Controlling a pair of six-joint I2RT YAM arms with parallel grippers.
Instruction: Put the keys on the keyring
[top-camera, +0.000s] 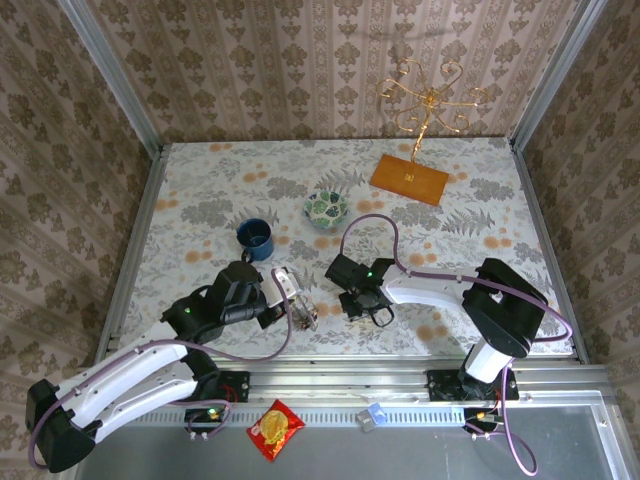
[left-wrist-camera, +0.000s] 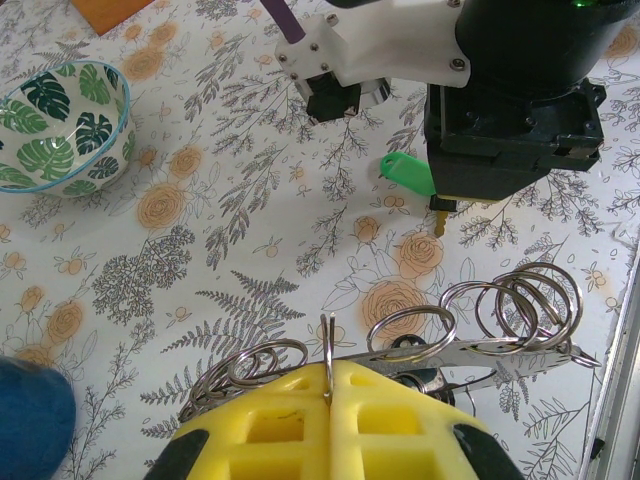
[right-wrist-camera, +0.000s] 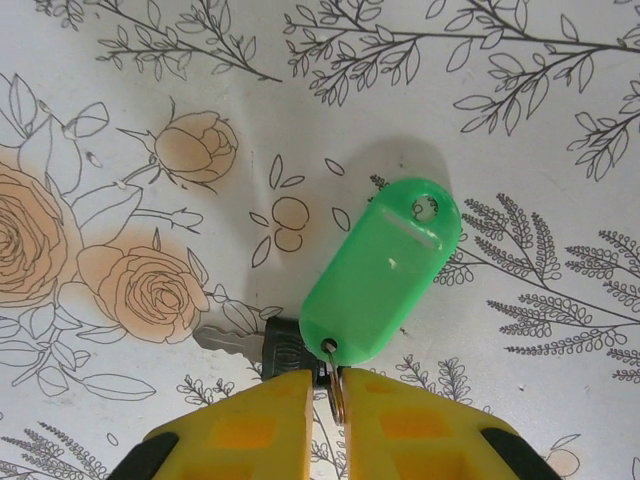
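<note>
The keyring (left-wrist-camera: 505, 347) is a flat grey metal piece carrying several wire split rings. It is held well above the table by my left gripper (left-wrist-camera: 330, 385), which is shut on one upright ring (left-wrist-camera: 327, 345). From above, the keyring (top-camera: 305, 312) sits at the tip of the left gripper (top-camera: 297, 303). The keys lie flat on the table: a green plastic head (right-wrist-camera: 385, 270) and a black-headed key (right-wrist-camera: 280, 350) with a short silver blade, joined by a small ring (right-wrist-camera: 334, 392). That ring sits between the fingers of my right gripper (right-wrist-camera: 333, 400), whose jaws stand slightly apart. The right gripper (top-camera: 372, 312) points down, just right of the keyring.
A blue mug (top-camera: 255, 238) stands behind the left gripper, and a green-patterned bowl (top-camera: 326, 209) is further back. An orange board (top-camera: 409, 179) and a gold wire stand (top-camera: 430, 100) are at the far right. A snack packet (top-camera: 275, 428) lies off the table at the near edge.
</note>
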